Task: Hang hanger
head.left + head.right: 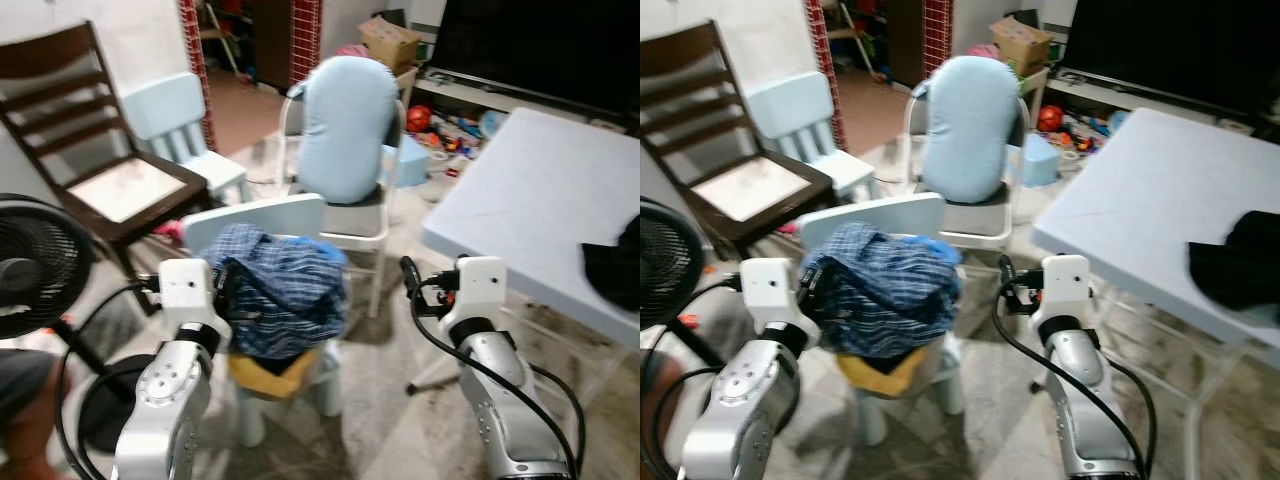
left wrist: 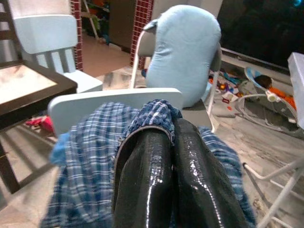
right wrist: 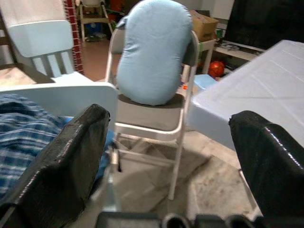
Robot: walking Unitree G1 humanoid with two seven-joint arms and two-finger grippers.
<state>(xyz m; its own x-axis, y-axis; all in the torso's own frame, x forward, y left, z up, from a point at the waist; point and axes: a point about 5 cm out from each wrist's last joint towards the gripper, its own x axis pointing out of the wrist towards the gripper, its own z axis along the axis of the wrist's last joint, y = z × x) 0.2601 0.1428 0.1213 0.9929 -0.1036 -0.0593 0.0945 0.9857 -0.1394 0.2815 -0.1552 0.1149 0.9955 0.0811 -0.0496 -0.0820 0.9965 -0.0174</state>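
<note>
- The left tool (image 2: 173,180) has its two black fingers pressed together, resting against the plaid blue shirt (image 1: 275,290) heaped on the small pale-blue chair (image 1: 262,222); a fold of the shirt is caught between them.
- The right tool (image 3: 166,156) is spread wide and empty, held in the air to the right of that chair, aimed toward the folding chair (image 3: 156,114) with the blue cushion (image 3: 153,47) farther off.
- No hanger can be made out; it may lie under the shirt, but I cannot tell.
- Judged so, the task has barely begun: the hanger must be found, gripped and hung.
- Both silver arms reach forward, low, elbows bent, the surface (image 1: 540,200) at far right.
</note>
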